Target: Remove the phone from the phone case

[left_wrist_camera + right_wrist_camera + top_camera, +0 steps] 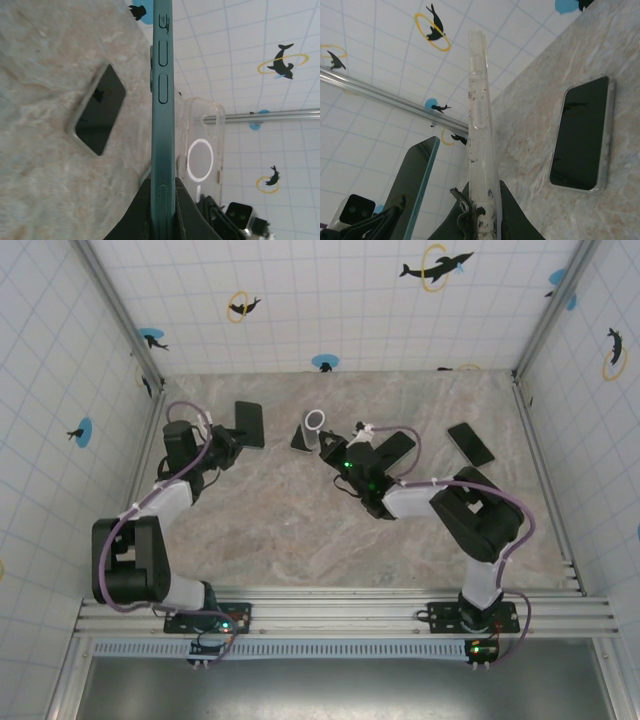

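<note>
Phones: four. Teal phone [162, 100] edge-up, far left; three other phones flat, one far centre, two far right.
Case [479, 115]: one, clear, far centre.
Left gripper [163, 192]: clamped on teal phone.
Right gripper [482, 200]: clamped on case.

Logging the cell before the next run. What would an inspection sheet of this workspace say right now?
surface: marbled tabletop, flat
job's things: teal phone and clear case apart, each held on edge
clutter: three other phones lying flat, centre and right side of the tabletop
grippers: left gripper shut on teal phone; right gripper shut on clear case
cables: purple cables, loosely looped
surroundings: white tiled walls with dolphin decals
</note>
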